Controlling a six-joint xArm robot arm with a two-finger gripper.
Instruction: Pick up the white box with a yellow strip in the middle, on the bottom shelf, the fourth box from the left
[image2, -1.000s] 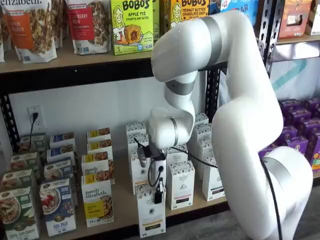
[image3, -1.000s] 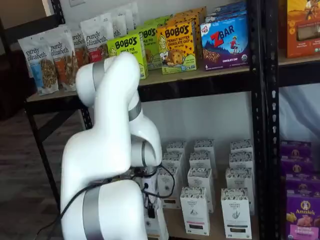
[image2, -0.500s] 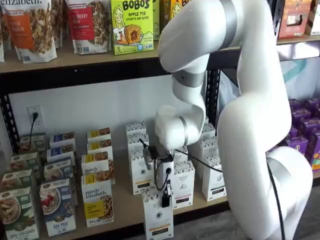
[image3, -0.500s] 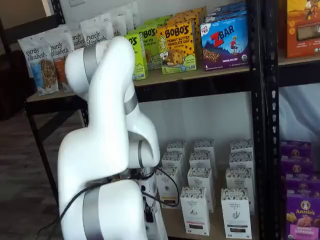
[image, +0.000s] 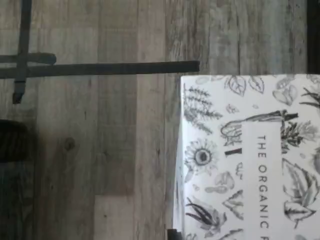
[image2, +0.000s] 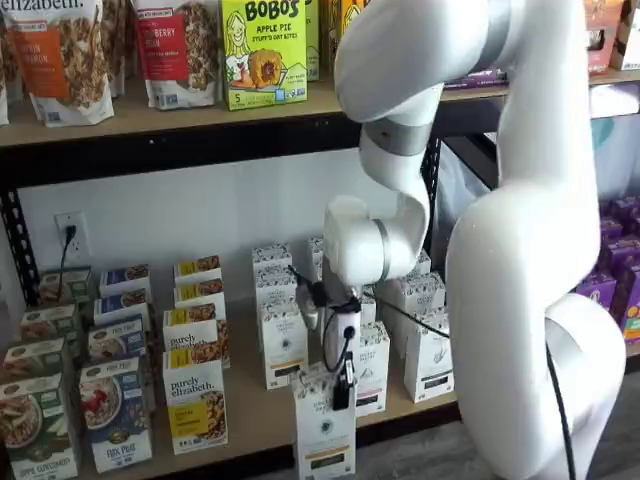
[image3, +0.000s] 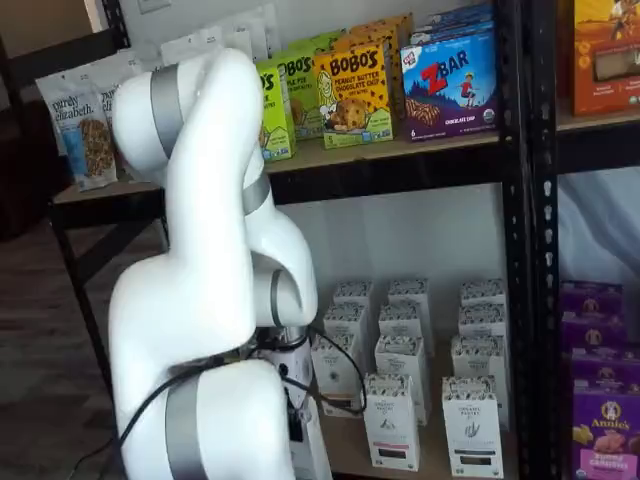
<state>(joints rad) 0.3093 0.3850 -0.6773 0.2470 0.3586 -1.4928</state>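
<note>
The long light-tan wooden bottom shelf (image2: 250, 415) with a black metal front rail carries rows of cartons running from its front edge to the white back wall. Toward its left end stand green-and-white cereal boxes (image2: 35, 425), then blue-and-white boxes with a fruit bowl picture (image2: 115, 412), then white "purely elizabeth" boxes with a yellow panel (image2: 195, 405). Near the middle stand tall white cartons with speckled top bands (image2: 283, 343), and more of the same (image2: 430, 355) toward the right end; in a shelf view these cartons (image3: 472, 425) reach the front edge. Purple boxes (image3: 602, 425) stand on the neighbouring board to the right.
</note>
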